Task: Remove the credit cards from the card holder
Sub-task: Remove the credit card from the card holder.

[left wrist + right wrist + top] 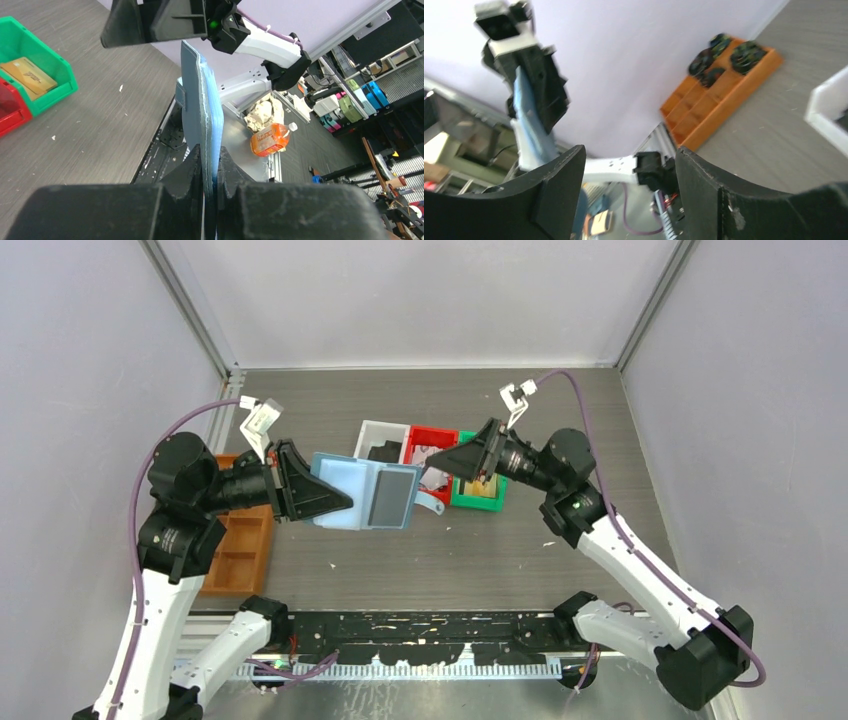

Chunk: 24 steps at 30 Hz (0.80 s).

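I'm pinching the card holder (207, 100) edge-on in my left gripper (210, 160), jaws clamping tight on its near end. It's sticking straight out past my fingertips, up off the table (500, 550). It's hanging open, paler inside showing in the top view, with a grey card (393, 495) sitting in the panel farthest from my left fingers.

My right gripper (629, 150) is standing wide apart and gripping nothing. Its fingers are pointing toward the holder's far end, near it but apart.

The red bin (435, 435) is sitting under my right fingertips. The green bin (478, 505) is sitting just behind it, under my right wrist, with a gold card (25, 72) lying flat inside. The white bin (372, 428) is sitting just past my right fingertips, beside the red one. The orange-brown tray (240, 550) is sitting on the table below my left wrist.
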Available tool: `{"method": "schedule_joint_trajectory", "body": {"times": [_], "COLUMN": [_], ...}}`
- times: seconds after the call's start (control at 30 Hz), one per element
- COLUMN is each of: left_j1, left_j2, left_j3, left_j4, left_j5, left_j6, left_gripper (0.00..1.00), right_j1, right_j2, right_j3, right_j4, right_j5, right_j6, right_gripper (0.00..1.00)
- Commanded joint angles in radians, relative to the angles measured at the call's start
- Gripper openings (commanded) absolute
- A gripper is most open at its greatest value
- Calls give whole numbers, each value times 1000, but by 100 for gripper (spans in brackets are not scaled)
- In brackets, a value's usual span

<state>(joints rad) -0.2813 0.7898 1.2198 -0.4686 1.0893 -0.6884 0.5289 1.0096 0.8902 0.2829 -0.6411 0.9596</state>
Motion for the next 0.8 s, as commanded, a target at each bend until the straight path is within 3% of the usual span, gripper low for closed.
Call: {"method": "schedule_joint_trajectory", "body": {"times": [0.0,0.37,0.77], "left_j1": [0,1,1], "left_j2": [-3,-10,-11], "left_j3": [-2,1,10], "left_j4": [131,120,118], "left_j5": [34,34,32], "left_j6": [-80,-96,-107], "left_gripper": [0,0,0], "right_j1": [54,134,204], "right_j2": [-71,-111,-43], "right_j3": [-35,-62,-5], "right_j4": [255,294,154], "right_j5": [-118,-132,-78], "right_j6": [102,103,-3], "right_gripper": [72,63,44]}}
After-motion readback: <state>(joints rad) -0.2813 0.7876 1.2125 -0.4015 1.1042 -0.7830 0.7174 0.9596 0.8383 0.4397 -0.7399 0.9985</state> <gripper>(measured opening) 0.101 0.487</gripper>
